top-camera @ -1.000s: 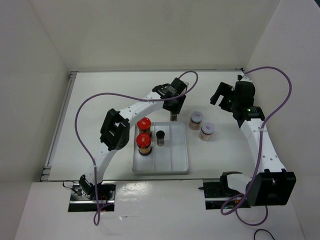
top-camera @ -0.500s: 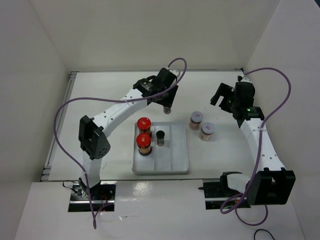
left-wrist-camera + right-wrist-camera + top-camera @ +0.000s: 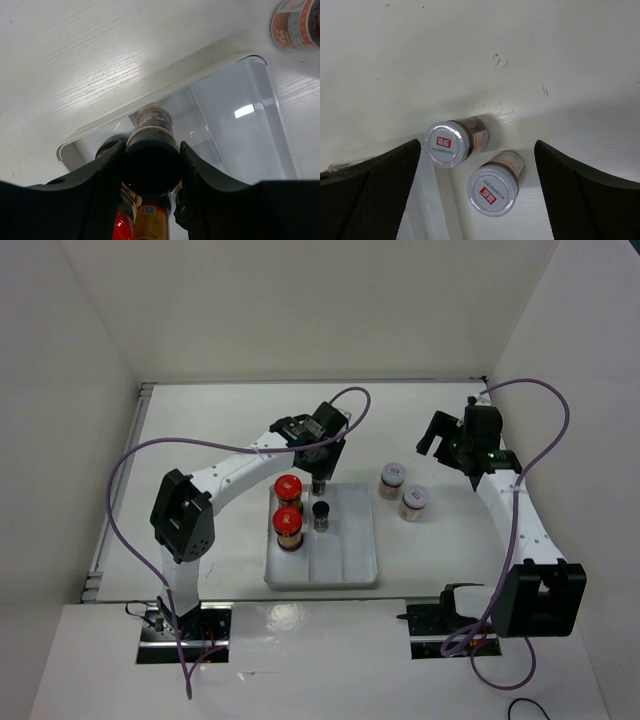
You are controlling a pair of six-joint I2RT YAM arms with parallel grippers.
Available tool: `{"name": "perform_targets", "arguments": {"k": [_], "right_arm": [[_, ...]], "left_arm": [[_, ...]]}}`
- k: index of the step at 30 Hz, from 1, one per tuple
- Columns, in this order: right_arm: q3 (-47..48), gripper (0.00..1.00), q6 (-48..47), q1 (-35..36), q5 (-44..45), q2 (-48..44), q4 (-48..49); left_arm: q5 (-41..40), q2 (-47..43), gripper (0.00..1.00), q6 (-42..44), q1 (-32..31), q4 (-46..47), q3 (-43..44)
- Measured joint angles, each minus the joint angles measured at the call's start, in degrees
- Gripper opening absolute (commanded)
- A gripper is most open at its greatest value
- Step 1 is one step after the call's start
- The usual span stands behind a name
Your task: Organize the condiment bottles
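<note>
My left gripper (image 3: 318, 476) is shut on a slim dark black-capped bottle (image 3: 151, 155) and holds it over the far end of the white tray (image 3: 350, 560). In the tray stand two red-capped jars (image 3: 288, 487) (image 3: 287, 523) in the left section and another dark black-capped bottle (image 3: 321, 514) in the middle section. Two squat pinkish jars with pale lids (image 3: 393, 478) (image 3: 414, 502) stand on the table right of the tray. My right gripper (image 3: 441, 440) is open above and behind them. In the right wrist view its jaws frame both jars (image 3: 449, 144) (image 3: 494, 187) without touching.
The tray's right section (image 3: 250, 125) holds nothing. White walls enclose the table on the left, back and right. Purple cables loop above both arms. One pinkish jar (image 3: 296, 24) shows at the top right of the left wrist view.
My left gripper has lifted the dark bottle from the table behind the tray and carried it left and nearer, over the tray's far end. The right gripper moved slightly down.
</note>
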Motion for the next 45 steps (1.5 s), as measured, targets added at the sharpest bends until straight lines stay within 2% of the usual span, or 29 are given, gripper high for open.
{"name": "perform_targets", "arguments": {"k": [14,35,40,41,45], "right_arm": [[0.0,0.99,0.0,0.0,-0.7,1.6,0.0],[0.0,0.99,-1.1,2.4,0.4,5.5,0.0],[0.0,0.99,-1.3,2.8,0.2,5.5,-0.1],[0.0,0.99,-1.4,2.9,0.0,5.5,0.0],[0.0,0.99,-2.0,3.8,-0.9,5.5,0.0]], "left_arm": [[2.0,0.0,0.42,-0.2,0.0,4.7,-4.3],[3.1,2.3,0.5,-0.1,0.0,7.4,-6.0],[3.0,2.6,0.72,-0.1,0.0,7.7,-6.0],[3.0,2.8,0.8,-0.1,0.0,7.7,-6.0],[3.0,3.0,0.92,-0.1,0.0,6.9,-6.3]]}}
